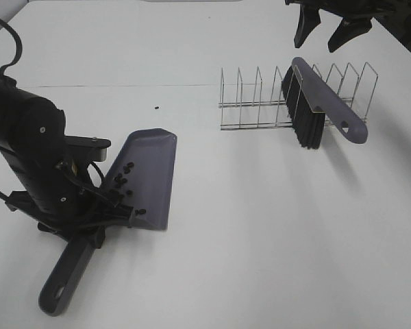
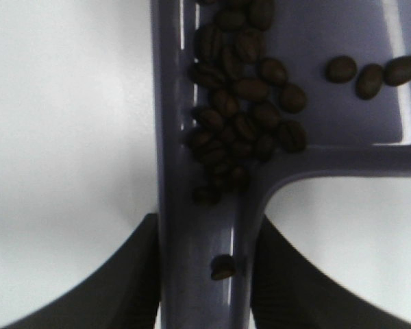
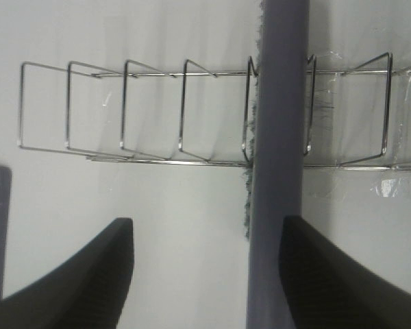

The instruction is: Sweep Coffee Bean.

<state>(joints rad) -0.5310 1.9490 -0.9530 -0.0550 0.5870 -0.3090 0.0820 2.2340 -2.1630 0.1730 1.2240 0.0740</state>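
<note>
Left gripper (image 2: 204,274), jaws pinching grey-purple plastic dustpan (image 1: 151,171) holding dark oval coffee beans (image 2: 243,110); right gripper (image 1: 329,27) jaws spread; tilting risks spilling beans.

Coffee beans (image 2: 243,113) lay heaped in the dustpan (image 2: 342,34) corner where its handle (image 2: 192,260) began. The left hand (image 2: 204,274) gripped that handle, one bean (image 2: 223,267) lying there, above the white worktop (image 2: 61,137)

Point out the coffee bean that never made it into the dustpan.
The lone coffee bean on the bare table beyond the dustpan, toward the wire rack; the others lie in the pan.
</note>
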